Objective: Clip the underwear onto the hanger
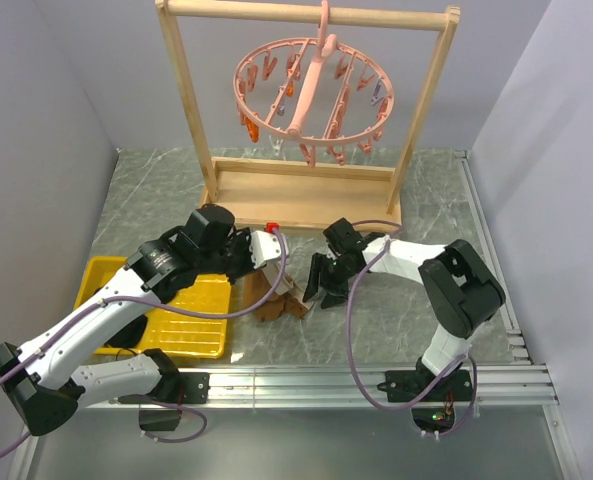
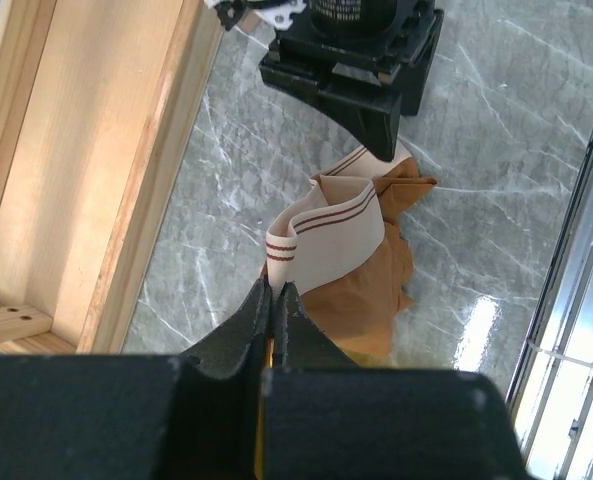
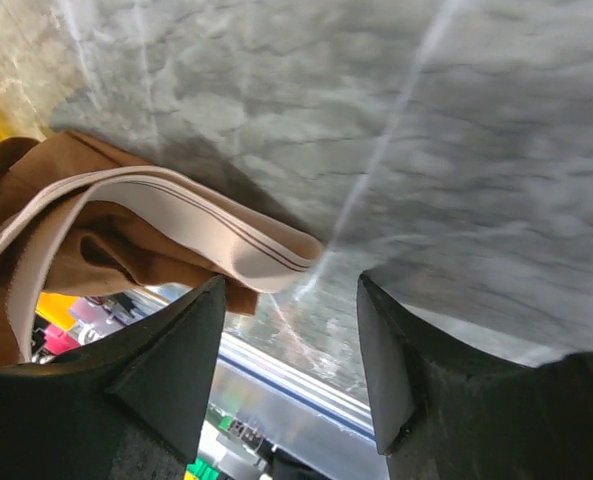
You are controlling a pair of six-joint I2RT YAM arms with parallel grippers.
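Observation:
The brown underwear (image 1: 279, 300) hangs bunched just above the table, its pale striped waistband (image 2: 328, 228) lifted. My left gripper (image 2: 276, 288) is shut on one end of that waistband and holds it up; from above it (image 1: 264, 268) sits at the garment's left. My right gripper (image 3: 291, 290) is open at the waistband's other end (image 3: 186, 222), the band's edge just above its left finger (image 3: 171, 360) and reaching in between the open fingertips. In the top view it (image 1: 324, 292) stands right of the garment. The pink hanger (image 1: 311, 95) hangs from the wooden rack's top bar, clips dangling.
The wooden rack (image 1: 301, 190) stands behind both grippers, its base board (image 2: 86, 170) close on my left gripper's left. A yellow tray (image 1: 191, 325) lies at the front left, under the left arm. A metal rail (image 1: 376, 378) runs along the near edge.

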